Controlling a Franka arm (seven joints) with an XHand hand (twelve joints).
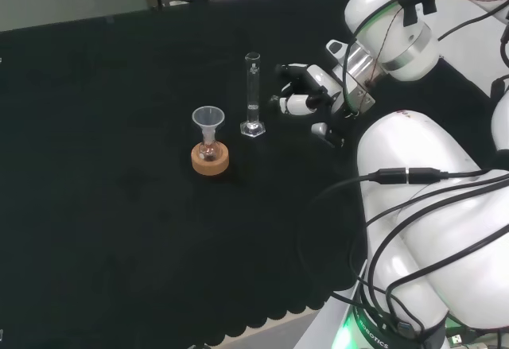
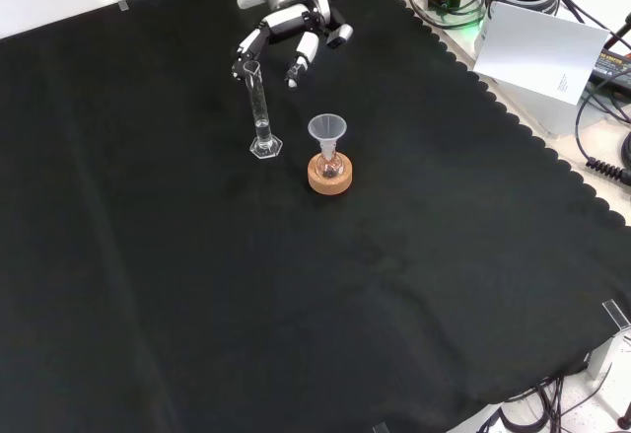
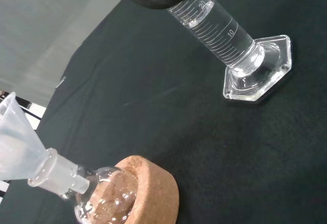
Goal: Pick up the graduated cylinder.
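We logged one cylinder (image 1: 253, 95), upright on the cloth (image 1: 103, 206) (hexagonal foot), left of the hand (image 1: 306, 95) in the head view; fingers spread, touching nothing. Nearby: flask (image 1: 208, 152) with funnel (image 1: 208, 118) on cork ring (image 1: 210, 160).

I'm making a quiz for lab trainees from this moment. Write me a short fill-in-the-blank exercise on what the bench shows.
1. The graduated cylinder stands ____ on its six-sided foot.
2. The round flask sits on a ____ ring.
3. A clear ____ rests in the flask's neck.
4. In the head view, the hand is to the ____ of the cylinder, not touching it.

Missing words: upright; cork; funnel; right
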